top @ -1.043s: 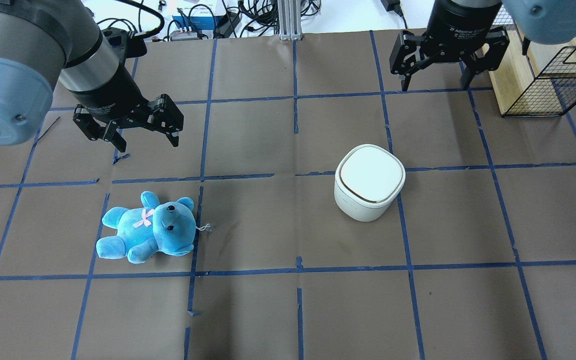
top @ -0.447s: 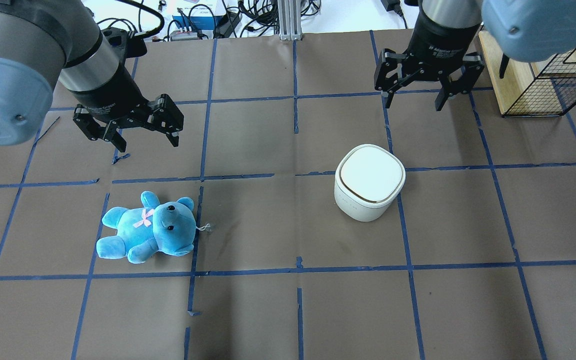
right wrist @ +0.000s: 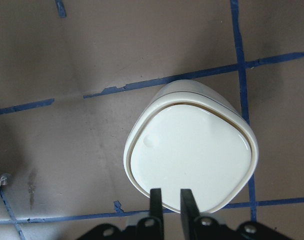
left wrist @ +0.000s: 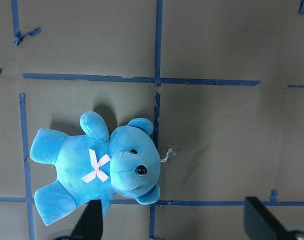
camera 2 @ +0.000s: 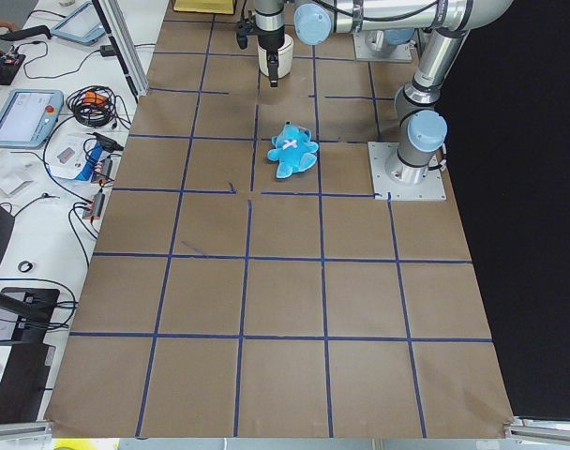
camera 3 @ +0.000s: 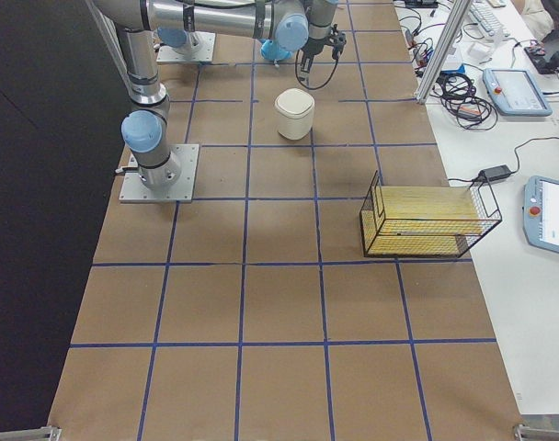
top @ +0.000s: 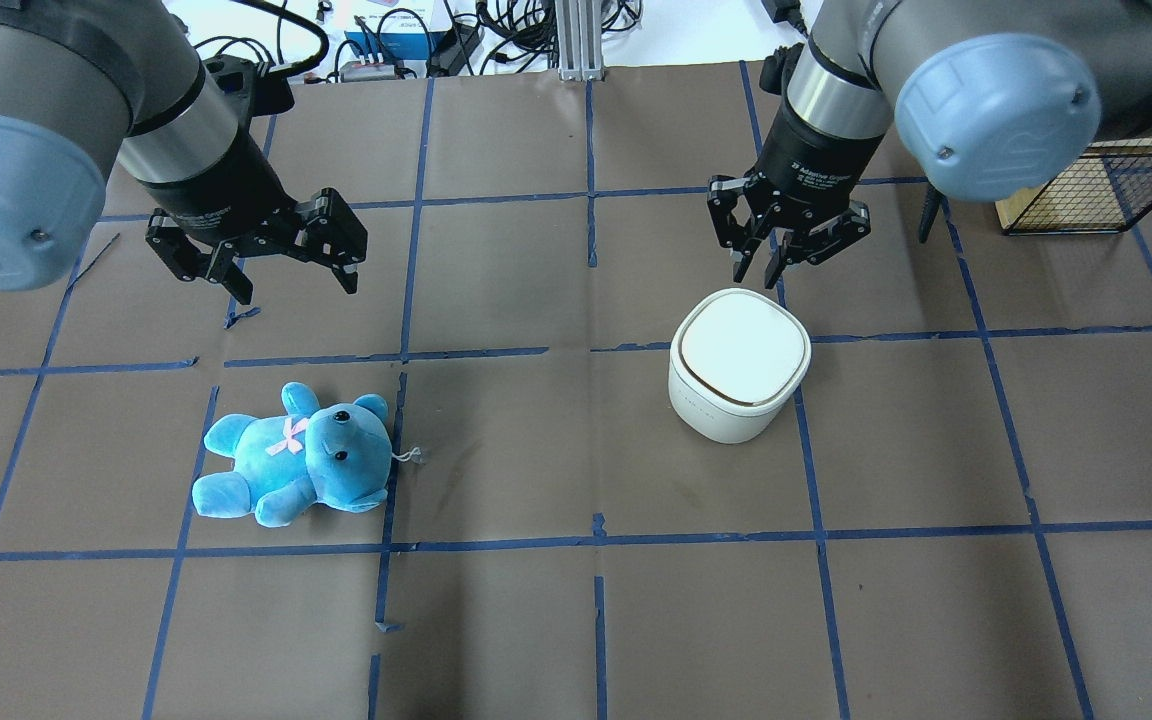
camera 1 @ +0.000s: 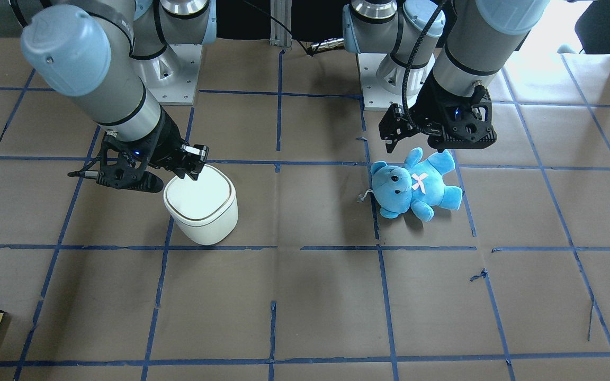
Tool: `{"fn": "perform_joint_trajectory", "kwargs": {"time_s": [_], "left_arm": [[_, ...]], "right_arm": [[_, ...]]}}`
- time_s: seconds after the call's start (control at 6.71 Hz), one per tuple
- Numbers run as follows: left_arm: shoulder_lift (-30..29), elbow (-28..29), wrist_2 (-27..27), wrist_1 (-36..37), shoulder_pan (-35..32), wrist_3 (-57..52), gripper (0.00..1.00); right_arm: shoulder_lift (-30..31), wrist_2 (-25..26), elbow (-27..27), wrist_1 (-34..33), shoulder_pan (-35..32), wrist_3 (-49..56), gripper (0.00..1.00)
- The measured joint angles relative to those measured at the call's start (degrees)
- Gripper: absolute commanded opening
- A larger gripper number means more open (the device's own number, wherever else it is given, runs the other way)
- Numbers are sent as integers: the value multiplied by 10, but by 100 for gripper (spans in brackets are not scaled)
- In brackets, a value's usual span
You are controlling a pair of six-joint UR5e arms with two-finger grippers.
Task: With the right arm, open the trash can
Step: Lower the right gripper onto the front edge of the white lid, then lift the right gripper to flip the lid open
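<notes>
One trash can (top: 740, 362), lid down, just below right hand (top: 764, 268).

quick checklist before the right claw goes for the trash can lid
1. Lid closed and flat on the trash can: ok.
2. Right claw lined up at the can's edge: ok; the right wrist view has its fingertips over the rim.
3. Right claw narrowed for pressing: ok, fingers nearly together.
4. Contact with the lid: cannot tell.
5. Blue teddy bear out of the way: ok, well apart from the can.
6. Left claw clear: ok, open above the table near the bear.
</notes>
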State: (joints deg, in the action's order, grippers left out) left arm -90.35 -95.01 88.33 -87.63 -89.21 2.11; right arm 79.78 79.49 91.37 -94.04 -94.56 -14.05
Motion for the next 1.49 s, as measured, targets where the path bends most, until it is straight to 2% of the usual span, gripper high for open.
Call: {"fn": "perform_joint_trajectory", "kwargs": {"time_s": [0.45, 1.04, 1.19, 1.34, 1.49], "left_arm": [[0, 0, 0, 0, 0, 0, 100], [0, 0, 0, 0, 0, 0, 100], [0, 0, 0, 0, 0, 0, 100], [0, 0, 0, 0, 0, 0, 100], [0, 0, 0, 0, 0, 0, 100]], "right_arm": [[-50, -4, 17, -66, -20, -15, 6], [-57, -2, 55, -76, -23, -19, 6], [-58, -2, 57, -76, -23, -19, 25], [-56, 1, 55, -75, -23, -20, 83], [-52, 11, 43, -72, -21, -19, 98]]}}
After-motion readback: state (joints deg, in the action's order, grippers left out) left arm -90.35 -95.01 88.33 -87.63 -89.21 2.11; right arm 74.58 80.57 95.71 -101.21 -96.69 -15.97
